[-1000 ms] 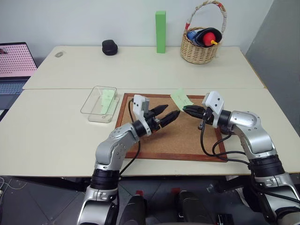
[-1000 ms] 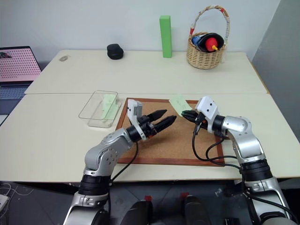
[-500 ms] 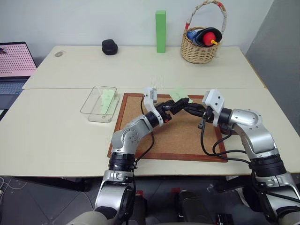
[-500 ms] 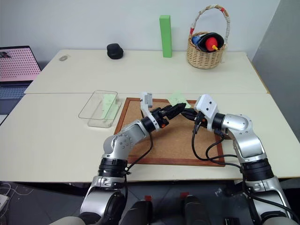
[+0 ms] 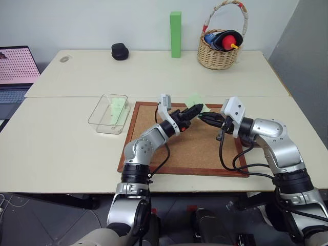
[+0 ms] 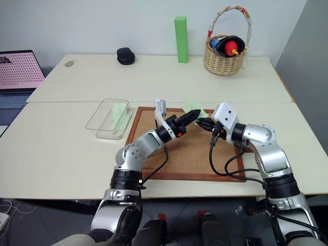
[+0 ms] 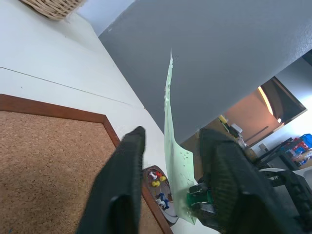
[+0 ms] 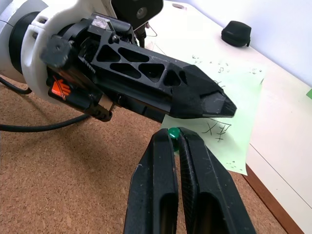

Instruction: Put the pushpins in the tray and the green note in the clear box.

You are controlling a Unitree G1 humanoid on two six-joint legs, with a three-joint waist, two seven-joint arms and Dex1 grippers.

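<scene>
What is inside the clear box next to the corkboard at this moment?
Inside the clear box a pale green patch shows through the plastic; whether it is a paper or a reflection cannot be told. No pushpins can be seen in it, and the walls blur the rest of its floor.

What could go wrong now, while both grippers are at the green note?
1. The green note hangs on the pushpin pinched by the right gripper; pulling could tear it.
2. The left gripper has its fingers either side of the thin note with gaps, so it may slip.

Wicker basket (image 5: pixel 219 48) holding toys, tall green block (image 5: pixel 176 35), black pouch (image 5: pixel 120 52), laptop (image 5: pixel 15 72), corkboard (image 5: pixel 195 151)
</scene>
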